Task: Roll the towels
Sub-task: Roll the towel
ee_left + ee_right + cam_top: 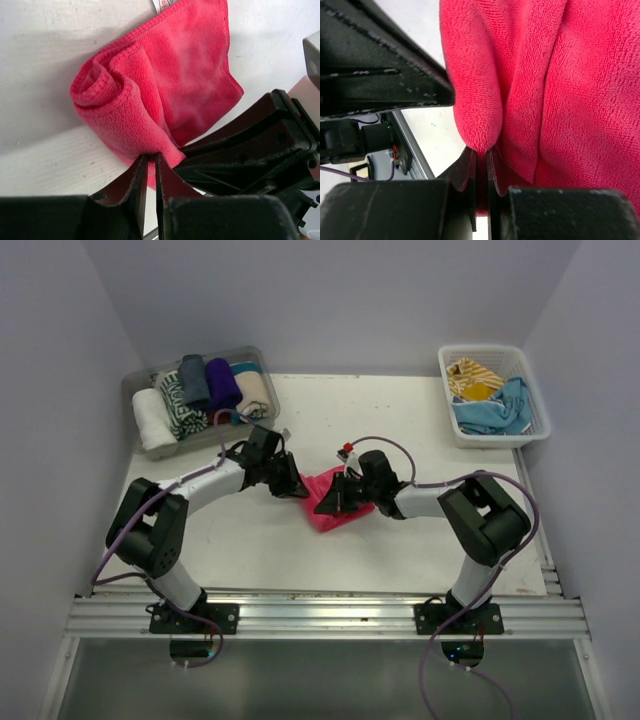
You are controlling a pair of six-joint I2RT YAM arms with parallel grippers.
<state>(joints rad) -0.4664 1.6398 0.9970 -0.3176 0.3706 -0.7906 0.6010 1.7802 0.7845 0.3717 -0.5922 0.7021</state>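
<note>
**Pink alert: the hot pink towel [338, 512] is pinched from both sides**

So your towel sits about mid-tabletop [420, 430], right between the two arms. In the left wrist view one end is curled over into a loose, fat roll, and the rest lies flat on the white surface behind it.

Your left gripper [297, 486] comes in from the left. Its fingers [141, 180] are squeezed nearly together, with only a sliver of gap, and the near edge of the roll is caught at the tips. Your right gripper [331, 501] comes in from the other side. On its own camera the fingers [468, 172] are clamped the same way on a hanging fold of the pink cloth. The two grippers sit just beside each other, and each one's black finger shows up in the other's wrist view.

Back left there's the clear tray [133, 388] with the rolled towels [205, 395] packed side by side: white, a green pattern, grey-blue, purple and beige. Back right, the white basket [535, 405] holds the mustard-yellow striped towel [473, 375] and the light blue towel [497, 412], both loosely bunched. Both containers are well apart from the grippers.
</note>
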